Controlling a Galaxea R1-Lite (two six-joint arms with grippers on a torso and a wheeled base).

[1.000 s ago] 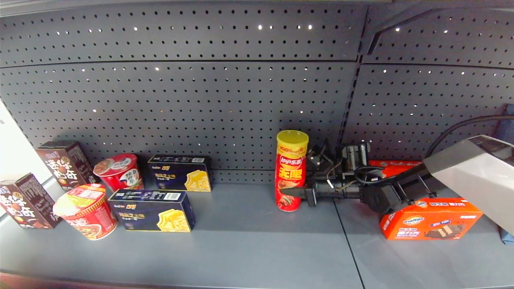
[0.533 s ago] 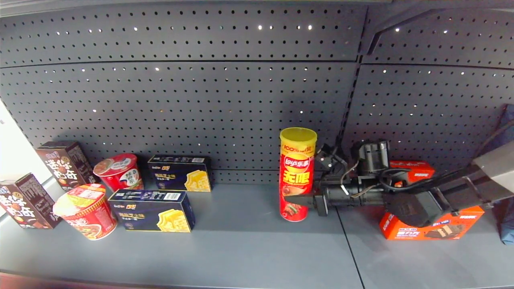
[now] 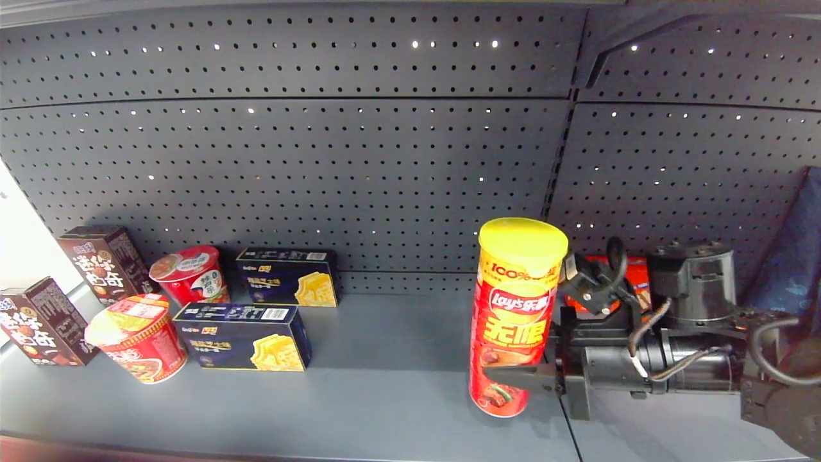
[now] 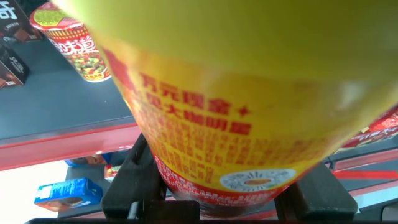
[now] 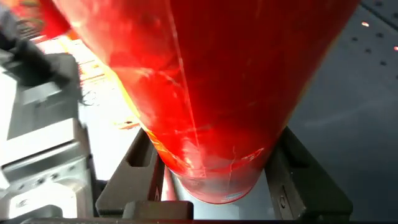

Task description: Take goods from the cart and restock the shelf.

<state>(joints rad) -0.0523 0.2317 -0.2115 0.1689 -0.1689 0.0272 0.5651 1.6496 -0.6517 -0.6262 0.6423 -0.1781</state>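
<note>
Head view: my right hand (image 3: 513, 377) clamps the tall red cardboard crisp can with yellow lid (image 3: 516, 314) low on its body, upright at the front of the grey shelf (image 3: 385, 385).

Right wrist view: I judge it a light, smooth, dentable tube, so squeeze gently.

Left wrist view: my left hand (image 4: 224, 193) grips a second yellow-and-red can (image 4: 236, 93).

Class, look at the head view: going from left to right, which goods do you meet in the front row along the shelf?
brown carton → red noodle cup → navy cracker box → chips can
</note>
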